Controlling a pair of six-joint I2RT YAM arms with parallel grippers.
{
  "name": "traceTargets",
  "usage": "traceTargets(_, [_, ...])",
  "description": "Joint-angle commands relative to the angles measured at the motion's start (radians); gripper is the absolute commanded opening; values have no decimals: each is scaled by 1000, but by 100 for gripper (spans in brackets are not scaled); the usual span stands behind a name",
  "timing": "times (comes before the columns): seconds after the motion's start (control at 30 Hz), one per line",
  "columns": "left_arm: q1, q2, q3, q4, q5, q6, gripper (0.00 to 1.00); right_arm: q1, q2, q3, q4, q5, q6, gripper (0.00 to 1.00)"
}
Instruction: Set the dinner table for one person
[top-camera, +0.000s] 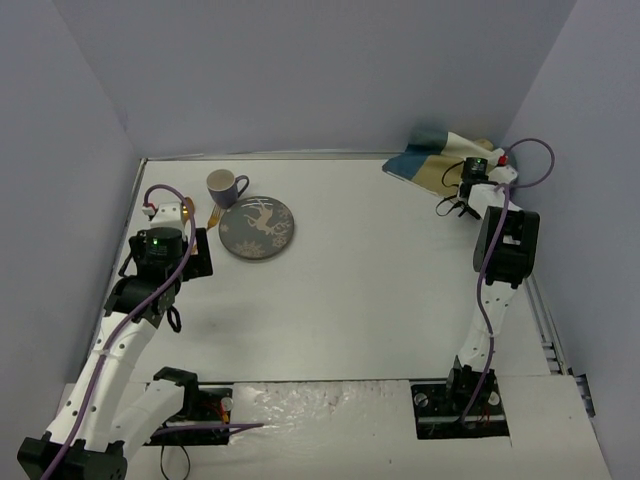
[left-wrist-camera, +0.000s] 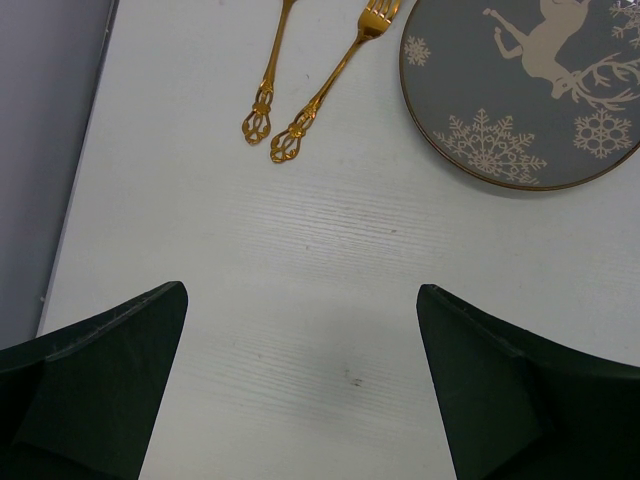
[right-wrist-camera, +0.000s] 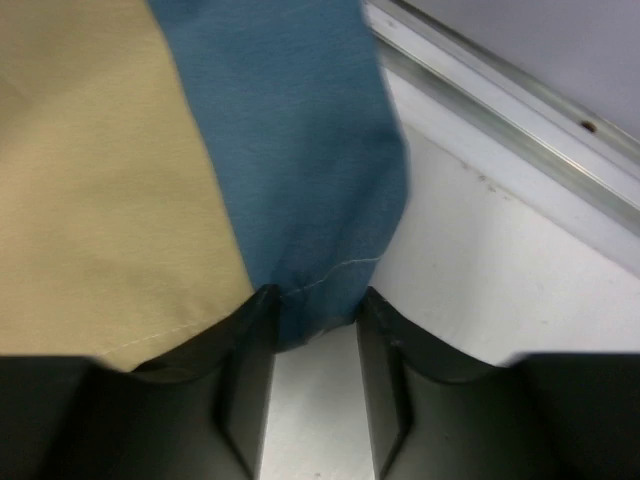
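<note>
Our right fingers (right-wrist-camera: 245, 370) pinch the blue edge of the striped placemat (right-wrist-camera: 300, 150); our left fingers (left-wrist-camera: 100, 380) hang spread wide over the bench (left-wrist-camera: 350, 250), near the gold fork (left-wrist-camera: 330, 90) and plate (left-wrist-camera: 520, 100).

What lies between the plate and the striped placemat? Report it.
Nothing: bare tabletop runs from the plate to the placemat, shown in the top view.

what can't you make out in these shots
Left wrist view: top edge cuts off the head of the gold ornate-handled utensil beside the gold fork; top view: too small, partly under the left arm.
Right wrist view: blue-and-tan striped cloth placemat blurred and cropped; top view: right arm covers part.
Top view: purple ceramic mug too small to show contents.
</note>
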Motion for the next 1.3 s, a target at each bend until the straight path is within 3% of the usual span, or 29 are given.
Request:
traceTargets(0.0, [-5,-11,22,28,-26,4,97,-17,17,-28,25,-83,-84,11])
traceTargets(0.07, [-5,-14,22,28,-27,4,97,-15,3,-30,41,-117,-108,0])
traceTargets(0.2, [-3,-22,23,32,-31,9,97,37,-76,-27,50,-152,-168,0])
traceTargets(0.43, [-5,-36,31,57,8,0,97,212,-356,-40,-18,-195,-232,0])
traceTargets(0.57, [-9,-30,69,60,69,-19,97,335,-671,-196,-42,-212,-210,0])
traceTargets(0.6, [-12,-27,80,61,70,-19,97,338,-678,-200,-43,-223,-198,0])
traceTargets(0.73, [-36,2,167,42,110,-19,97,421,-993,-470,-88,-316,-130,0])
traceTargets(0.97, [-45,72,263,33,225,-50,97,511,-1466,-781,-392,-315,45,0])
traceTargets(1.1, [-54,140,307,47,309,-81,97,512,-1584,-815,-560,-326,107,1])
traceTargets(1.17, [-64,174,324,52,336,-90,97,512,-1597,-819,-603,-377,113,12])
traceTargets(1.2, [-71,192,330,52,343,-91,97,512,-1603,-815,-618,-384,111,27])
traceTargets(1.27, [-95,230,351,52,351,-91,97,512,-1624,-799,-649,-406,105,66])
